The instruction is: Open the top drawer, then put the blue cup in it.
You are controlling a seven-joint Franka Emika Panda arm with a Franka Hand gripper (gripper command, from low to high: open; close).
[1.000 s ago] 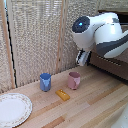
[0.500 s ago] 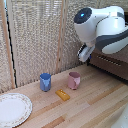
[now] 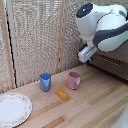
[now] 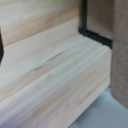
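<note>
Exterior view: the blue cup (image 3: 45,81) stands upright on the light wooden worktop (image 3: 95,107), left of centre in the frame and close to the woven screen (image 3: 37,35) that fills the background. The pink cup (image 3: 74,80) stands upright just to its right, apart from it. A small yellow block (image 3: 62,94) lies flat on the worktop in front of the two cups, between them and touching neither. A white plate (image 3: 12,109) with a patterned rim sits at the lower left corner of the frame, well apart from the cups.

The robot arm (image 3: 102,25), white with dark joints, occupies the upper right of the frame. Its gripper (image 3: 87,52) hangs right of centre, above the worktop and well clear of both cups. The jaws are small and blurred here; they are apart, and nothing is seen held in them.

A dark brown cabinet (image 3: 111,64) sits at the right edge of the frame, behind the gripper. A pale horizontal line crosses its face; which drawer front this belongs to cannot be told, nor whether any drawer is pulled out.

Wrist view: bare worktop planks (image 4: 45,75) fill most of the frame, with a dark frame edge (image 4: 92,32) at the upper right. Neither cup appears here; the dark tip of one jaw shows at the left edge.
</note>
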